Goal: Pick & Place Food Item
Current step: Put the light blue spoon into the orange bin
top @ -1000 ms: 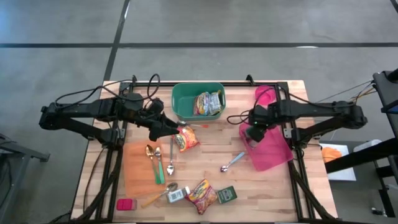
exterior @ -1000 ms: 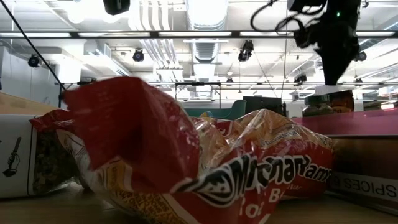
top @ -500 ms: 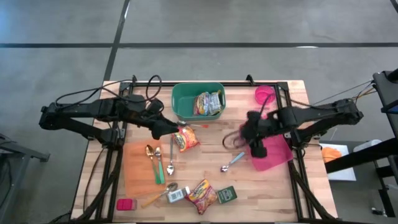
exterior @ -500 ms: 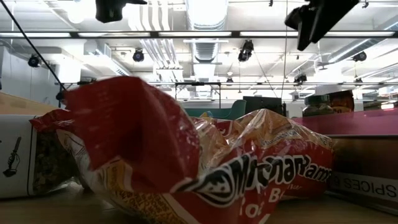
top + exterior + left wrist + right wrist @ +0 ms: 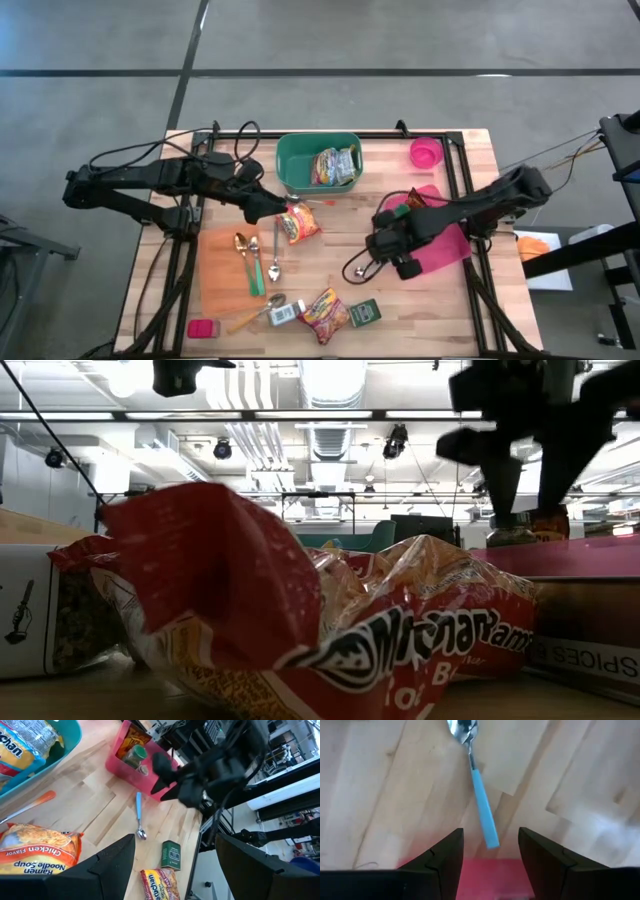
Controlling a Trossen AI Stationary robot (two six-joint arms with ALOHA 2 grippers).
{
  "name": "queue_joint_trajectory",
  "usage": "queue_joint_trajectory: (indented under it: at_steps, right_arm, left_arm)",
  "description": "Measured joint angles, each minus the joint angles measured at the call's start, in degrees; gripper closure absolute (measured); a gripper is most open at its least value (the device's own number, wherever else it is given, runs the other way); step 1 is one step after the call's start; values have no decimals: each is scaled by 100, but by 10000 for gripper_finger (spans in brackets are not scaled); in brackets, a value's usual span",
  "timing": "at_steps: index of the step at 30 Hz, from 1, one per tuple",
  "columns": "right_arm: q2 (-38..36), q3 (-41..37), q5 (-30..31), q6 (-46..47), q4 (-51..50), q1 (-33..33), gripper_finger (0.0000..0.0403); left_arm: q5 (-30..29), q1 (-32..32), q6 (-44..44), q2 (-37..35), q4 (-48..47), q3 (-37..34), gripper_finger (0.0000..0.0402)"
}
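A chicken ramen pack (image 5: 300,222) lies flat on the wood just in front of the green bin (image 5: 291,178), which holds another noodle pack (image 5: 335,165). My left gripper (image 5: 272,207) hovers open just left of the pack on the table, which sits beside its fingers in the left wrist view (image 5: 40,851), not between them. My right gripper (image 5: 385,247) points down, open, above a blue-handled spoon (image 5: 480,810) beside the pink tray (image 5: 445,245). A third ramen pack (image 5: 325,312) lies near the front edge and fills the low view (image 5: 300,630).
An orange mat (image 5: 222,285) with spoons lies at the front left. A small white box (image 5: 283,314), a green spice box (image 5: 365,313) and a pink block (image 5: 203,328) sit along the near edge. A pink cup (image 5: 424,152) stands at the far right.
My right gripper has swung from above the pink tray toward the table's middle and near edge, sinking and rolling about its own axis; it now hangs over the blue-handled spoon. The spoon and the packs lie where they were.
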Motion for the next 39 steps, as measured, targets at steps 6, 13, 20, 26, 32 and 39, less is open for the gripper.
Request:
queue_joint_trajectory:
  at_steps: [6,13,20,26,32,39]
  right_arm:
    - [450,-269,-381,-450,380,-3,216]
    - [581,-676,-370,-638,972,-22,216]
    - [567,-916,-219,-716,1326,-95,216]
    - [650,-1133,-223,-820,1513,-117,216]
    - [718,-1189,-230,-805,1566,-121,243]
    - [719,-1202,-302,-735,1596,-113,367]
  left_arm:
    - [2,-2,0,0,-31,0,124]
    - [2,-2,-2,0,-103,0,124]
    - [2,-2,-2,0,-103,0,124]
    - [4,-4,-3,0,-100,0,124]
    - [4,-7,-22,0,-98,0,124]
    - [7,-7,-49,0,-96,0,124]
